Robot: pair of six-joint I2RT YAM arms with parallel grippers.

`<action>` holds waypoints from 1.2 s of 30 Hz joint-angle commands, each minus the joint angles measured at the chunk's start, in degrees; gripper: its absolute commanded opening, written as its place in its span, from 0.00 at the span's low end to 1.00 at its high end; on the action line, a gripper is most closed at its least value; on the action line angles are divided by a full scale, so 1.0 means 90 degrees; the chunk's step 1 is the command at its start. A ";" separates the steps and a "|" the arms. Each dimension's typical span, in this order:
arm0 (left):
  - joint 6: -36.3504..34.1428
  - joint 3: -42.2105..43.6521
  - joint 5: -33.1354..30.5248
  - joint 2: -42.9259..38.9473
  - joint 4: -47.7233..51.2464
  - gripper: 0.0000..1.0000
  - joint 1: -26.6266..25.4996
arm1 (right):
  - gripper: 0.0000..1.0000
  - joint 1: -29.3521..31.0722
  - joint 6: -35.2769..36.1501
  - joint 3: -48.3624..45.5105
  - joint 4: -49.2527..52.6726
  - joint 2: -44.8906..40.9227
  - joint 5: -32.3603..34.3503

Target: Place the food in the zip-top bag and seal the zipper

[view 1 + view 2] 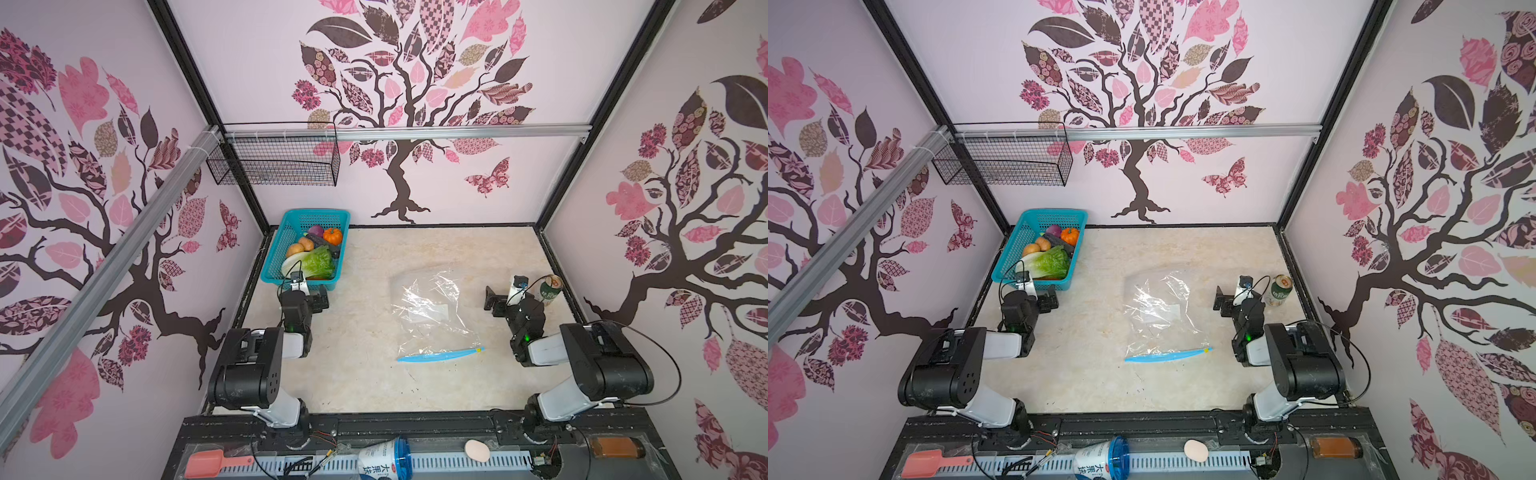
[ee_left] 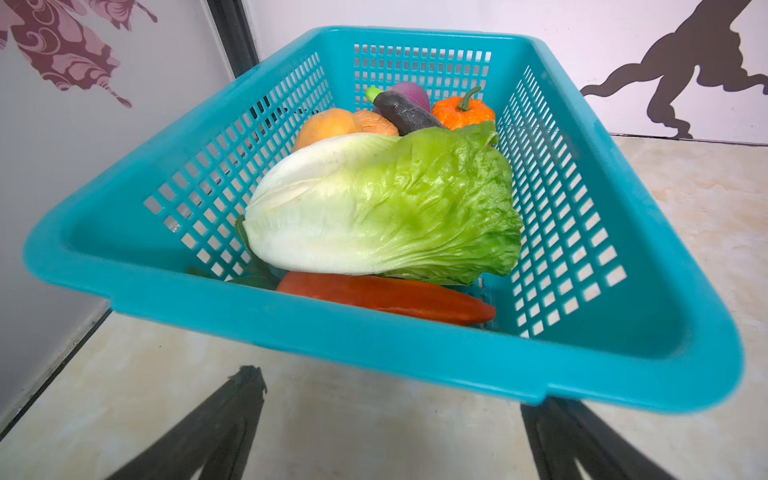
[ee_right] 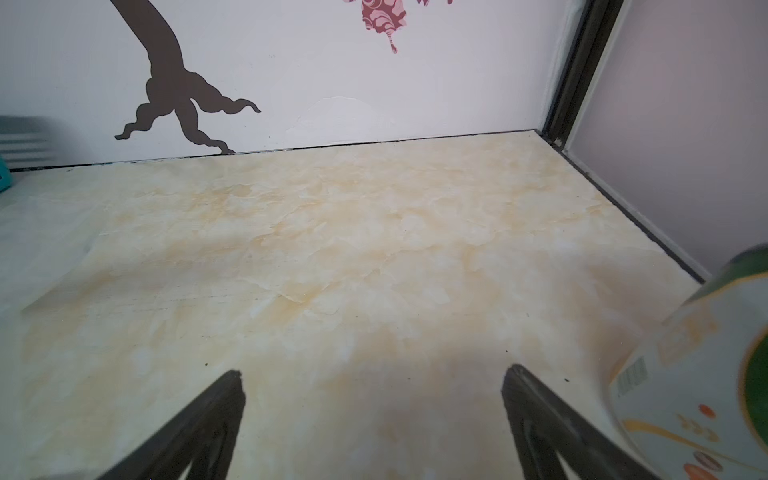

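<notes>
The food lies in a teal basket (image 1: 274, 249) at the back left: green lettuce (image 2: 395, 208) on top, a carrot (image 2: 386, 297) under it, tan potatoes (image 2: 328, 124), a dark eggplant (image 2: 405, 114), a purple onion (image 2: 411, 93) and an orange pumpkin (image 2: 463, 114). The clear zip-top bag (image 1: 432, 316) lies flat mid-table, its light-blue zipper (image 1: 440, 354) toward the front, with a yellow slider (image 1: 478, 350) at the zipper's right end. My left gripper (image 1: 311, 296) (image 2: 392, 390) stands open and empty just before the basket's near rim. My right gripper (image 1: 509, 297) (image 3: 374, 372) is open and empty over bare table, right of the bag.
A green drink can (image 1: 549, 291) (image 3: 706, 374) stands close beside my right gripper, near the right wall. A black wire basket (image 1: 274, 160) hangs on the back wall. On the front rail lie a pink scoop (image 1: 208, 463), a cup (image 1: 384, 459), a pale egg shape (image 1: 477, 451) and an amber bottle (image 1: 615, 448).
</notes>
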State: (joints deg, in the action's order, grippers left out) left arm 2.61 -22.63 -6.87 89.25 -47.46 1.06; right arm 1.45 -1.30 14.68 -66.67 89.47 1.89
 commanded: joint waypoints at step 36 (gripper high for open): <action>-0.0196 0.0095 -0.0103 -0.0914 0.0549 0.99 -0.0188 | 1.00 0.0057 0.0079 -0.0057 -0.0334 -0.0283 -0.0082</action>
State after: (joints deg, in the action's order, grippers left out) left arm 1.10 -22.24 -7.42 84.73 -44.45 -0.64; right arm 1.50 -1.15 14.52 -68.53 89.25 1.48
